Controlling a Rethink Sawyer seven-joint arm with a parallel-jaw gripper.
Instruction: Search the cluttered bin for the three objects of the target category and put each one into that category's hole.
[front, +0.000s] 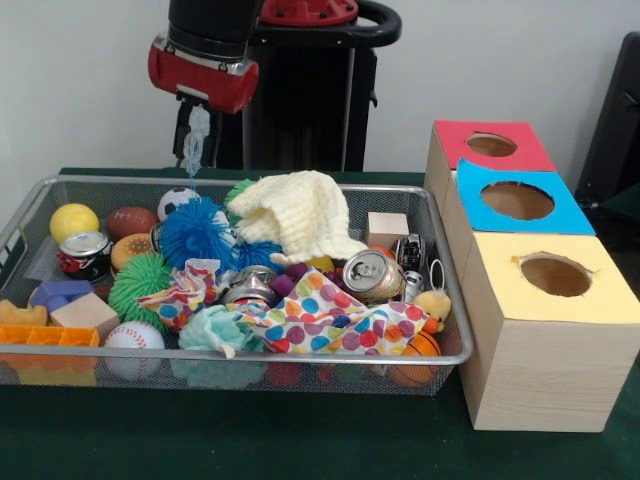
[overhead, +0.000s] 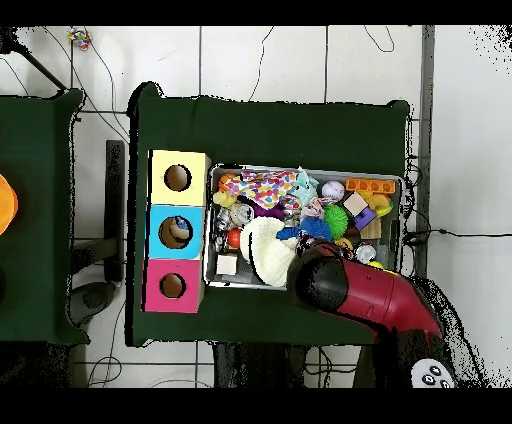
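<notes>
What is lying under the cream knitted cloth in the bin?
The cream knitted cloth drapes over a blue spiky ball and a green spiky ball at its edges. Anything beneath its middle is covered.

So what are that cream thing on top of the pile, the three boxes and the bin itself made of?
The cream cloth looks like knitted or crocheted yarn: ribbed, soft, slumped folds. The three boxes look like pale unfinished wood with visible grain, their tops apparently covered in matte red, blue and yellow paper or card. The bin looks like silver metal wire mesh, see-through, with a shiny rim.
</notes>
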